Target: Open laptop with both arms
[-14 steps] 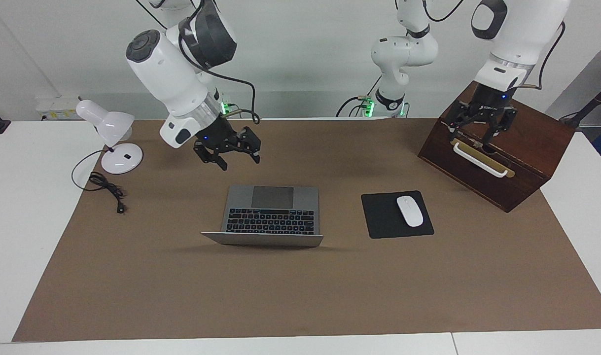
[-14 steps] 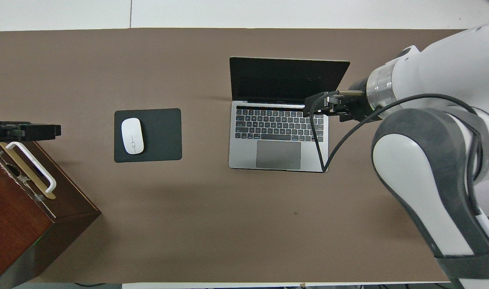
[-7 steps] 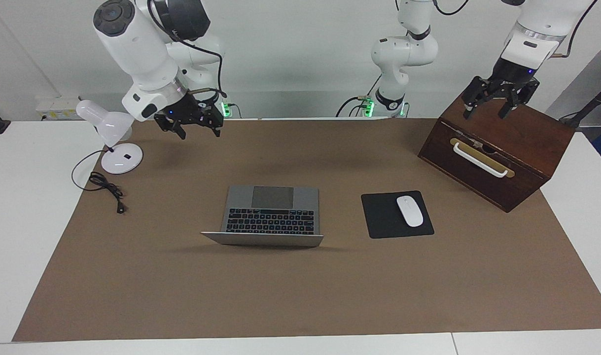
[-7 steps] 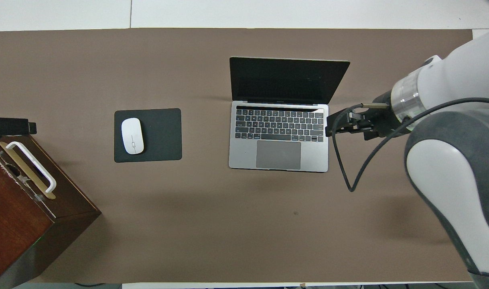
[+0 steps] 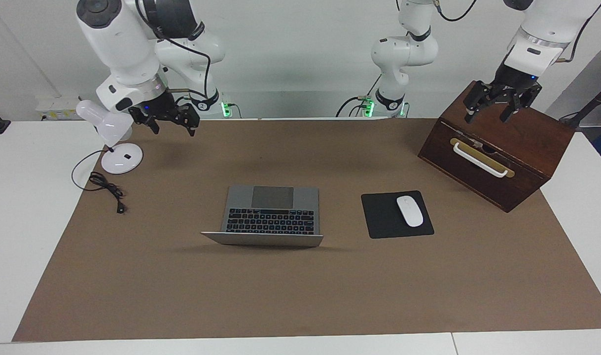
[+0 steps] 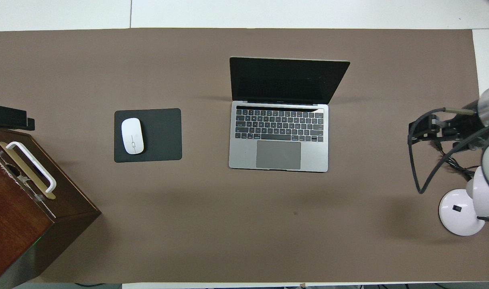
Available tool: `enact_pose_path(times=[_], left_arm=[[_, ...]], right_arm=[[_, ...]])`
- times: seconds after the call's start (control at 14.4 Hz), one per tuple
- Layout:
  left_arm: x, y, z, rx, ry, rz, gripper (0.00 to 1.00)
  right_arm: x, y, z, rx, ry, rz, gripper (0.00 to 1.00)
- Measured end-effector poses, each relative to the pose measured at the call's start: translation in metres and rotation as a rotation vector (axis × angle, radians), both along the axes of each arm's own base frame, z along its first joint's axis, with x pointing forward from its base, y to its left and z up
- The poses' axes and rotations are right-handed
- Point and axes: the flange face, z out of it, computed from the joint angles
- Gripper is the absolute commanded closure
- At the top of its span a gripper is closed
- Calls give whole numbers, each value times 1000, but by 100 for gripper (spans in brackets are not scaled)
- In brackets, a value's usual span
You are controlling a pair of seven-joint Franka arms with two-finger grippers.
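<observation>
The silver-grey laptop (image 5: 270, 214) stands open in the middle of the brown mat, its black keyboard and grey trackpad facing the robots and its dark screen (image 6: 286, 80) tilted back. My right gripper (image 5: 173, 127) hangs open and empty in the air beside the white lamp, over the mat's right side, well away from the laptop; in the overhead view the right gripper (image 6: 421, 129) shows at the right arm's end. My left gripper (image 5: 487, 116) hovers open and empty over the top of the wooden box; only the left gripper's tip (image 6: 9, 118) shows overhead.
A dark wooden box (image 5: 527, 148) with a white handle (image 5: 479, 159) sits at the left arm's end. A black mouse pad (image 5: 379, 217) carries a white mouse (image 5: 409, 211) beside the laptop. A white desk lamp (image 5: 118, 158) and its black cable (image 5: 105, 185) lie at the right arm's end.
My right gripper has risen and swung away from over the laptop to beside the lamp. My left gripper has lifted a little higher over the box. The laptop has stayed still.
</observation>
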Motion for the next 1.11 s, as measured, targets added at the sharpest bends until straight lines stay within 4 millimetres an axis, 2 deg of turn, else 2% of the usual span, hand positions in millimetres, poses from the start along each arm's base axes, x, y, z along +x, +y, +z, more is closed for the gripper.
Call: enact_pose_path(times=[0.07, 0.21, 0.55, 0.76, 1.11], left_arm=[[0, 0, -1, 0, 3, -1, 0], [0, -1, -3, 0, 9, -2, 0], [-1, -1, -10, 1, 33, -2, 0], [-1, -1, -12, 1, 43, -2, 0], [-1, 0, -12, 3, 43, -1, 0]], right_arm=[[0, -16, -1, 0, 3, -30, 0], [-1, -26, -3, -1, 7, -56, 0], [-1, -21, -3, -2, 8, -54, 0], [-1, -23, -2, 1, 1, 14, 0], [-5, -24, 11, -1, -29, 52, 0]])
